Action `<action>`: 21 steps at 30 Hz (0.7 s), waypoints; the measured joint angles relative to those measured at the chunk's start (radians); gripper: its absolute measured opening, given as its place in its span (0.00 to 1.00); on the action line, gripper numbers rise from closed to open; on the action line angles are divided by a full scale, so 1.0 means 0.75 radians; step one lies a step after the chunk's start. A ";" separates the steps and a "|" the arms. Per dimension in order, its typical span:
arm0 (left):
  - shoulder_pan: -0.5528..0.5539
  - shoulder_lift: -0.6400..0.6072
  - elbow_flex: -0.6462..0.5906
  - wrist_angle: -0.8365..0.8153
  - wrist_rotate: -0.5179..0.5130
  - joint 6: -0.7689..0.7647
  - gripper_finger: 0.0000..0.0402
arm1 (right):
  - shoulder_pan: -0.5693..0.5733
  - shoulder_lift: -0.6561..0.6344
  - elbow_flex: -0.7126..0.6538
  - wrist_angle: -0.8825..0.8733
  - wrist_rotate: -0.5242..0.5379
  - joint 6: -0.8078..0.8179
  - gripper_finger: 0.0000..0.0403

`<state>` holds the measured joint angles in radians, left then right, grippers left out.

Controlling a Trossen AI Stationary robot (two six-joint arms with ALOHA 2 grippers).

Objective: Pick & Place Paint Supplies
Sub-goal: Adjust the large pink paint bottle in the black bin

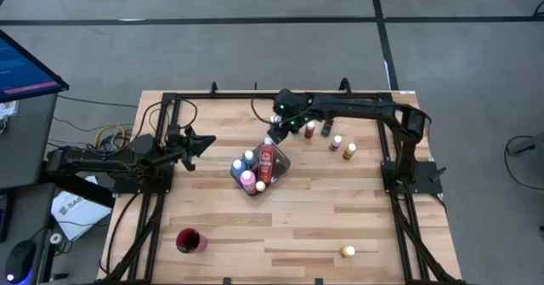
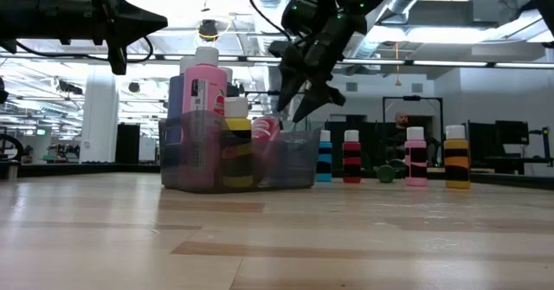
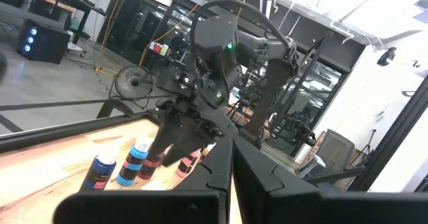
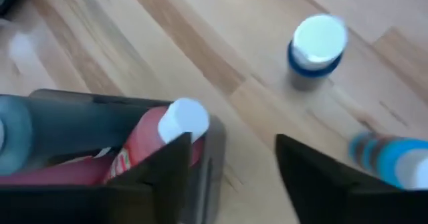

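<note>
A grey tray point(image 1: 281, 164) at mid-table holds several paint bottles: a pink one point(image 1: 247, 179), blue ones point(image 1: 239, 164) and a red one point(image 4: 144, 140) with a white cap, which lies slanted with its cap end up against the tray's wall. My right gripper point(image 2: 305, 99) hangs open just above the tray's far right corner, over the red bottle's cap, with nothing between its fingers. More bottles point(image 1: 337, 142) stand in a loose row on the table to the tray's right. My left gripper point(image 1: 204, 142) waits shut, raised to the left of the tray.
A red cup point(image 1: 189, 241) stands near the front left. A lone yellow bottle point(image 1: 348, 251) stands near the front right. A blue bottle point(image 4: 317, 43) stands on bare wood just beyond the tray. Open wood lies between the tray and the near edge.
</note>
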<state>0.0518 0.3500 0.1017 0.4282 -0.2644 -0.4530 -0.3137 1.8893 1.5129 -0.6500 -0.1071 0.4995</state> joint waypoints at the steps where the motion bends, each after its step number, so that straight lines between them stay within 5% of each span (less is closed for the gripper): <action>1: 0.000 0.000 0.000 0.000 0.000 0.000 0.01 | 0.004 0.000 0.000 -0.001 0.000 0.012 0.57; 8: 0.000 -0.001 0.000 0.001 0.000 0.000 0.01 | 0.055 0.075 -0.004 0.063 0.006 0.113 0.79; 21: 0.000 0.000 0.000 0.001 0.000 0.000 0.01 | 0.061 0.083 0.000 0.173 0.005 0.154 0.78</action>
<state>0.0517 0.3498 0.1017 0.4286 -0.2646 -0.4530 -0.2677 1.9514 1.5127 -0.5204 -0.1030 0.6147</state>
